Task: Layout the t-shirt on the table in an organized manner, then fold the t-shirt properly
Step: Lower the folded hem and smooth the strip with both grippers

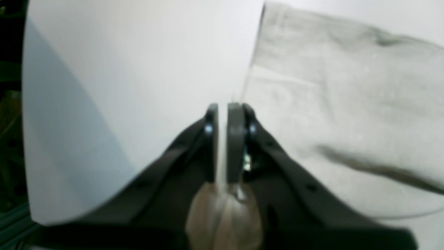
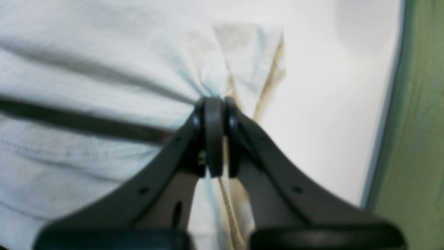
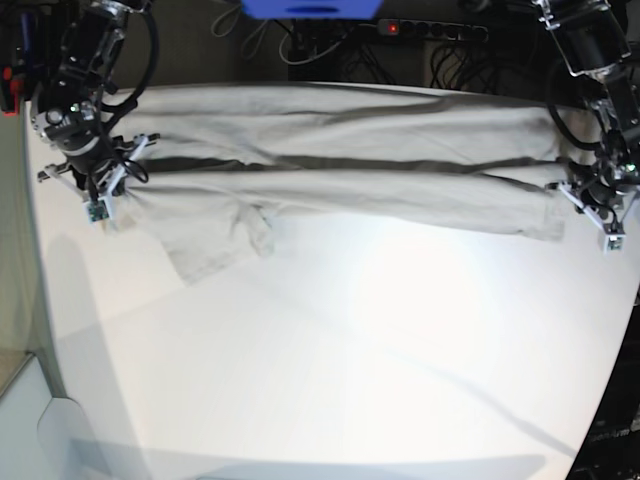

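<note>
The plain light grey-beige, wrinkly cotton t-shirt [image 3: 340, 160] is stretched in a long band across the far part of the large smooth white table [image 3: 330, 370], held between the two arms. One short sleeve [image 3: 205, 245] is spread flat on the tabletop below the band, toward the base view's left. A long dark crease is seen running along the middle of the cloth.

The right gripper [image 2: 218, 104] is pressed closed on a bunched pinch of the fabric, and folds are seen radiating from the black fingertips [image 2: 212, 114].

The left gripper [image 1: 227, 111] is drawn narrow, with only a thin slit left between its dark fingers [image 1: 237, 139]; pale cloth is visible behind them, so an edge of the t-shirt appears to be held there.

No containers are seen on the table.
</note>
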